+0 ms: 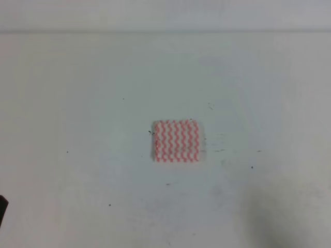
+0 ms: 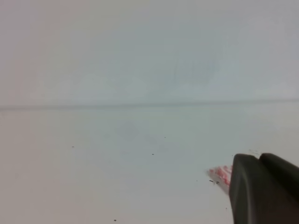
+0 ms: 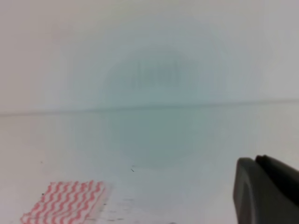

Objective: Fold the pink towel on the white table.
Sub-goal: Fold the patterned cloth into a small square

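Thin pink-and-white zigzag cloth towel (image 1: 176,141) lying flat on white worktop (image 1: 77,103), left of right pincer (image 3: 268,191), right of left pincer (image 2: 264,191); both pincers' opening impossible to tell. Soft, light, probably sliding easily; pinching corner looking best.

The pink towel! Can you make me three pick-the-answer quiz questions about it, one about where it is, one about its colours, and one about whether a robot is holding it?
1. Where is the pink towel?
A. hanging off the table edge
B. near the middle of the white table
C. in the far left corner

2. Which colours are its stripes?
A. blue and yellow
B. green and black
C. pink-red and white

3. Is the towel being held?
A. no, it lies flat by itself
B. yes, by both arms
C. yes, lifted in the air

Answers: 1 B, bare table shows on all sides of it. 2 C, wavy pink-red and white lines cover it. 3 A, the high view shows nothing touching it.
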Motion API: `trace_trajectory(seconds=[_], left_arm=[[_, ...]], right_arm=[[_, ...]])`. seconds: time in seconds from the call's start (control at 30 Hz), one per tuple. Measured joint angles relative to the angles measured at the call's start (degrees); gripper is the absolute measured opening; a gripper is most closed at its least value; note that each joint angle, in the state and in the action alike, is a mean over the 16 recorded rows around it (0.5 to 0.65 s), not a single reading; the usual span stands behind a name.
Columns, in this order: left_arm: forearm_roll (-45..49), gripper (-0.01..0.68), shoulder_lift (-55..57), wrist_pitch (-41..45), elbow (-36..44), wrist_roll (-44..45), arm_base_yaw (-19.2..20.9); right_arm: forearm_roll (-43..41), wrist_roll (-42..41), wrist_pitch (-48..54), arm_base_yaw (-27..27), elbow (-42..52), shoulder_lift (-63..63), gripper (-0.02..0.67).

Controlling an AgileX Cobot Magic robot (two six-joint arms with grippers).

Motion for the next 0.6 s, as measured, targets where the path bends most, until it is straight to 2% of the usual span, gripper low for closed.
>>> trace_trajectory(seconds=[0.3,0.6], left_arm=[[0.1,-0.004,0.2,-0.1,0.2,0.0,0.0],[0.1,-0.004,0.3,-0.1,0.4,0.0,0.0]], right_arm=[[-1.5,0.0,1.2,-5.6,2.3,-5.9,-0.018],[-2.6,0.2,1.9,-6.5,3.1,-7.7,-0.018]])
